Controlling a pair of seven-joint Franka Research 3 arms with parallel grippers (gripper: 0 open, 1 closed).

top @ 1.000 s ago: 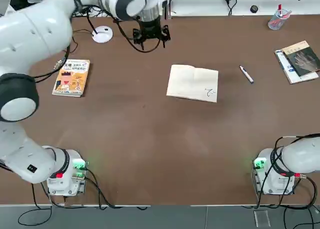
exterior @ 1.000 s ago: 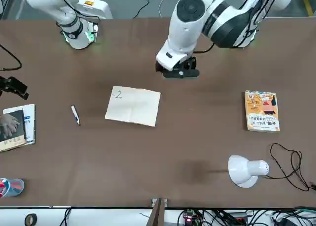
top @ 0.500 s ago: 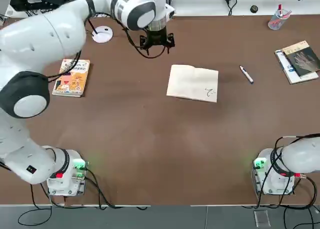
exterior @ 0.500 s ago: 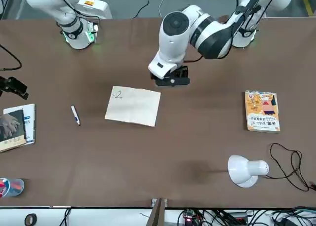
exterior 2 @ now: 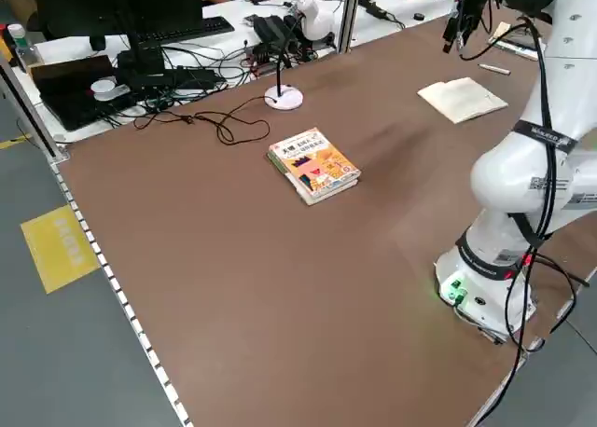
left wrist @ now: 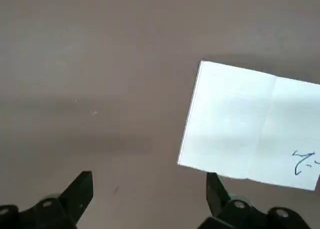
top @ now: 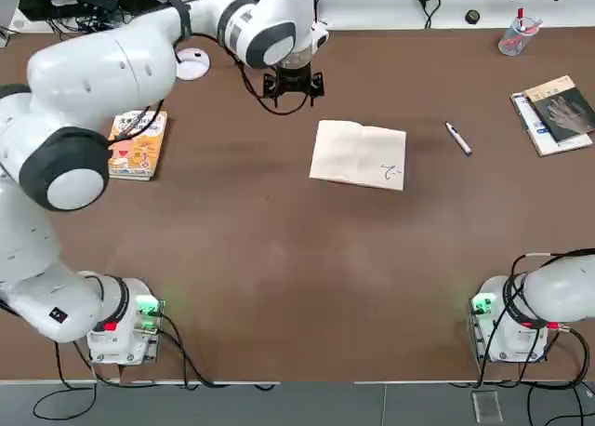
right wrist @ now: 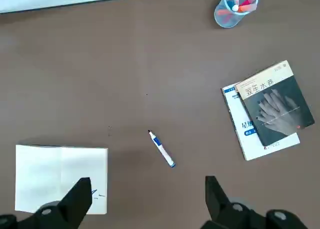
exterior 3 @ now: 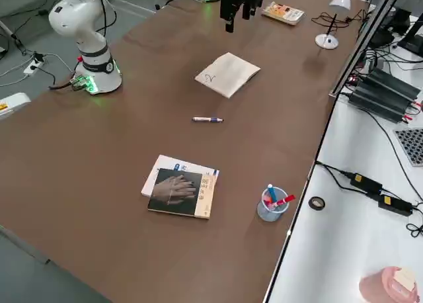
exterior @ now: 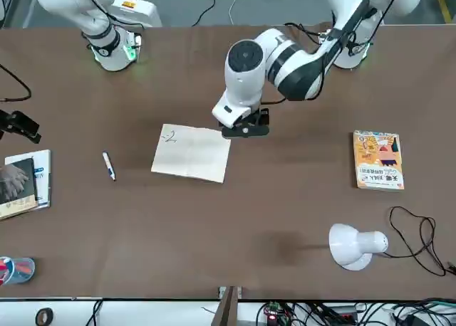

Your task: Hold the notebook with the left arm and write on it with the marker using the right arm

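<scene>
Left arm reaching to pin the notebook; marker not yet picked up.

On the brown surface, the left arm stretches out, its left gripper with fingers wide just off the open notebook's blank-page edge; next it likely must lower onto that page. The right gripper hangs high, fingers wide, empty. The marker lies apart, beyond the notebook's scribbled side.

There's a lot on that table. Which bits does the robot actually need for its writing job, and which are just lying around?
Needed:
notebook
marker
left gripper, open, near the notebook
right gripper, open, parked

Lying about:
orange-yellow book
dark-covered book on white papers
cup of pens
white lamp
</scene>
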